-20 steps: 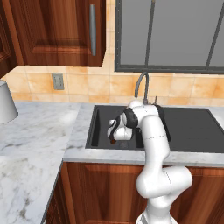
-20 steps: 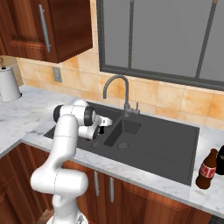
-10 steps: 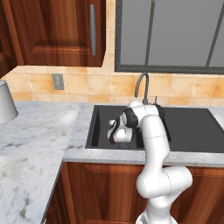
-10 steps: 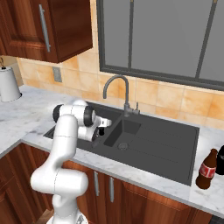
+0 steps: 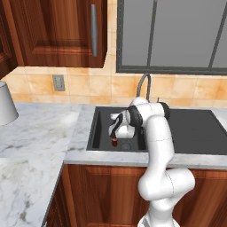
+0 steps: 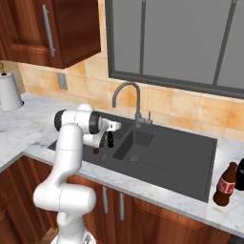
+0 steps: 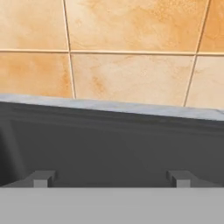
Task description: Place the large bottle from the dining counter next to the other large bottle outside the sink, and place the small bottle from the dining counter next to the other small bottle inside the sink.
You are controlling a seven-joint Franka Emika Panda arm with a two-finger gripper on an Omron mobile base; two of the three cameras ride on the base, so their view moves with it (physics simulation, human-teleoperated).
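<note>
A marble worktop (image 5: 40, 128) is running under wooden cabinets and a tiled backsplash (image 7: 131, 78), with the sink (image 6: 181, 157) set into it below a curved chrome tap (image 6: 128, 90). I am reaching down into the left end of that basin. My pincer (image 7: 111, 178) is pointing level toward the basin's back wall, and its fingertips (image 7: 41, 178) are standing wide apart with nothing between them, so I am gripping nothing.

The small bottle (image 6: 110, 139) is standing upright on the basin floor, right beside my hand on the tap side, with its long axis vertical. From the base views I cannot tell whether a finger is touching it. A reddish object (image 5: 115, 142) is lying low on the basin floor just under my hand; I am guessing it is the other small bottle, but it is too small to be sure.

The large bottle (image 6: 225, 185) is standing on the worktop well to the right of the sink, just beside the other large bottle (image 6: 240, 174).

Since the small bottle is so close alongside my fingers, I am judging that leaving should mean going straight up rather than sideways, or I may tip it.
</note>
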